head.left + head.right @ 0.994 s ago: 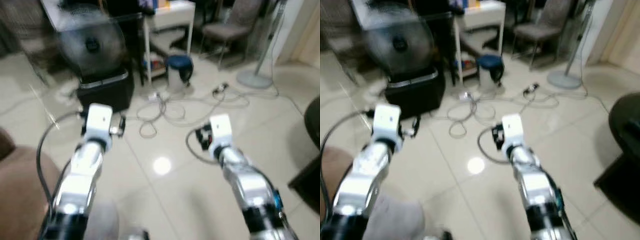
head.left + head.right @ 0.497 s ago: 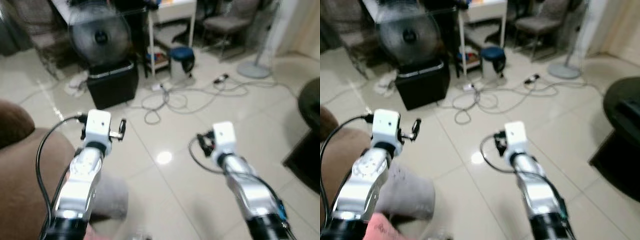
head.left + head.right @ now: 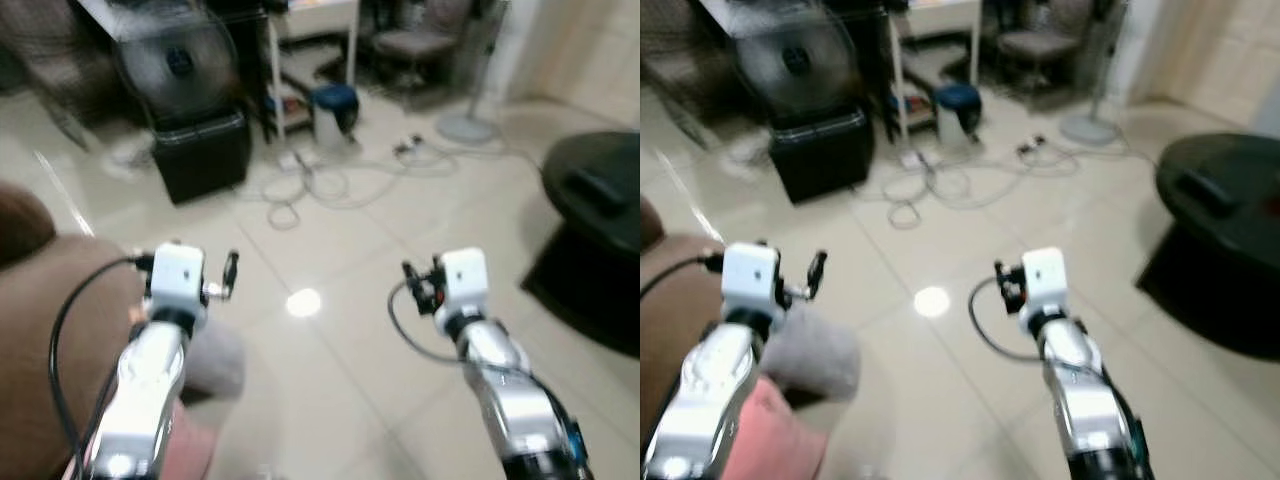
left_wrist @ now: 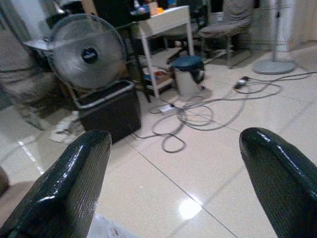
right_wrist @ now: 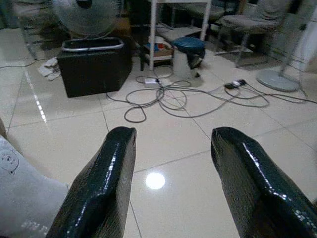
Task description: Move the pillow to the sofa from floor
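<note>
The grey pillow [image 3: 812,355] lies on the tiled floor [image 3: 970,230] at lower left of my head view, beside the brown sofa [image 3: 40,330]; its long axis I cannot tell. My left hand [image 4: 173,183] and right hand [image 5: 171,193] hover spread, empty. My right wrist view catches the pillow's corner.

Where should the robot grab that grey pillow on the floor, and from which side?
Best by the grey pillow's rounded free end, which pokes out toward the open tiles. Its other end sits against the brown sofa with a pink cushion beside it. The left claw, open, could come from above on the open-floor side, probably pinching the soft bulge across its thickness.
</note>
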Tool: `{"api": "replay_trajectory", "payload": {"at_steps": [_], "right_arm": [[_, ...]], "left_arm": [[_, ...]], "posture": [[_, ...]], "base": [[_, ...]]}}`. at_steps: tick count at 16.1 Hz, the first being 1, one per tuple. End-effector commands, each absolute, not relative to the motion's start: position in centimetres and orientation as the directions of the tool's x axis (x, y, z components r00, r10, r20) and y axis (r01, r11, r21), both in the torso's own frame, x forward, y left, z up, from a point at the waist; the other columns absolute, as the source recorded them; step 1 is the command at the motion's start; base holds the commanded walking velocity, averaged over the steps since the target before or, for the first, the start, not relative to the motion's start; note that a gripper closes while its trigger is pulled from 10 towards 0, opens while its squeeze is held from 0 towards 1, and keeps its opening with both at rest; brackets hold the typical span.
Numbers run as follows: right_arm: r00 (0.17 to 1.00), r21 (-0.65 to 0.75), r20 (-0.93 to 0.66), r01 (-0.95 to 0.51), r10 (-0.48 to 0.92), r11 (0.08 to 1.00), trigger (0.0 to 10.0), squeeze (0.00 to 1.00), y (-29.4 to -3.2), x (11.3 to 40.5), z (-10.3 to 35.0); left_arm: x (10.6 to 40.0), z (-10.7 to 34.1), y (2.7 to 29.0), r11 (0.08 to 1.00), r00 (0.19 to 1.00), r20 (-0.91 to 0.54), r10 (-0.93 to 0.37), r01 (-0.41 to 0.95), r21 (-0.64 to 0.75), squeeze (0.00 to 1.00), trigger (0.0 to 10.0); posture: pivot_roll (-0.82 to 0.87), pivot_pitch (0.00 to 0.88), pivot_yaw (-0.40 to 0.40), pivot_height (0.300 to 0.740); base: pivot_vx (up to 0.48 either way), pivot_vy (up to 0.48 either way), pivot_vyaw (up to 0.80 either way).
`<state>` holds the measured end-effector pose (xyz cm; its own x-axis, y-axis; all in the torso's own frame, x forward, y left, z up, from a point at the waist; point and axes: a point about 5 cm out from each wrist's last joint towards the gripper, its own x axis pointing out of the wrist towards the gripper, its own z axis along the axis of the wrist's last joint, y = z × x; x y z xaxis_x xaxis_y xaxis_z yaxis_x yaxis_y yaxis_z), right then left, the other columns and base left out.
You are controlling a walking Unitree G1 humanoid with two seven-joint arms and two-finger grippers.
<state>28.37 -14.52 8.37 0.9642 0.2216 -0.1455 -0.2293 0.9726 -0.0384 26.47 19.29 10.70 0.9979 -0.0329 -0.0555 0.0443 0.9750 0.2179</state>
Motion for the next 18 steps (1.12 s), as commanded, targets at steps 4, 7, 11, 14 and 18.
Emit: {"api": "replay_trajectory", "payload": {"at_steps": [4,7,11,14,18], "right_arm": [[0.966,-0.041,-0.106,-0.241,0.236,0.970,10.0,0.00,-14.32,28.42,8.74],[0.967,-0.044,-0.103,-0.239,0.234,0.970,10.0,0.00,-14.43,28.37,8.78],[0.966,-0.045,-0.107,-0.239,0.234,0.970,10.0,0.00,-14.43,28.41,8.64],[0.967,-0.036,-0.112,-0.235,0.230,0.971,10.0,0.00,-14.45,28.43,8.46],[0.967,-0.058,-0.102,-0.241,0.234,0.969,10.0,0.00,-14.32,28.48,8.52]], "left_arm": [[26.49,10.74,19.30,0.977,0.998,-0.041,-0.042,0.050,0.210,0.00,10.0],[26.51,10.77,18.93,0.974,0.997,-0.039,-0.062,0.069,0.215,0.00,10.0],[26.56,10.69,18.79,0.974,0.997,-0.042,-0.068,0.075,0.215,0.00,10.0],[26.56,10.58,18.56,0.971,0.995,-0.046,-0.090,0.098,0.219,0.00,10.0],[26.64,11.09,19.36,0.979,0.999,-0.001,-0.040,0.040,0.198,0.00,10.0]], "posture": [[0.10,0.000,0.008,0.740],[0.10,0.000,0.008,0.740],[0.09,0.000,0.013,0.740],[0.09,0.000,0.010,0.740],[0.09,0.000,0.008,0.740]], "base": [[-0.279,0.000,0.00],[-0.291,0.000,0.00],[-0.292,0.000,0.00],[-0.294,0.000,0.00],[-0.073,0.000,0.00]]}}
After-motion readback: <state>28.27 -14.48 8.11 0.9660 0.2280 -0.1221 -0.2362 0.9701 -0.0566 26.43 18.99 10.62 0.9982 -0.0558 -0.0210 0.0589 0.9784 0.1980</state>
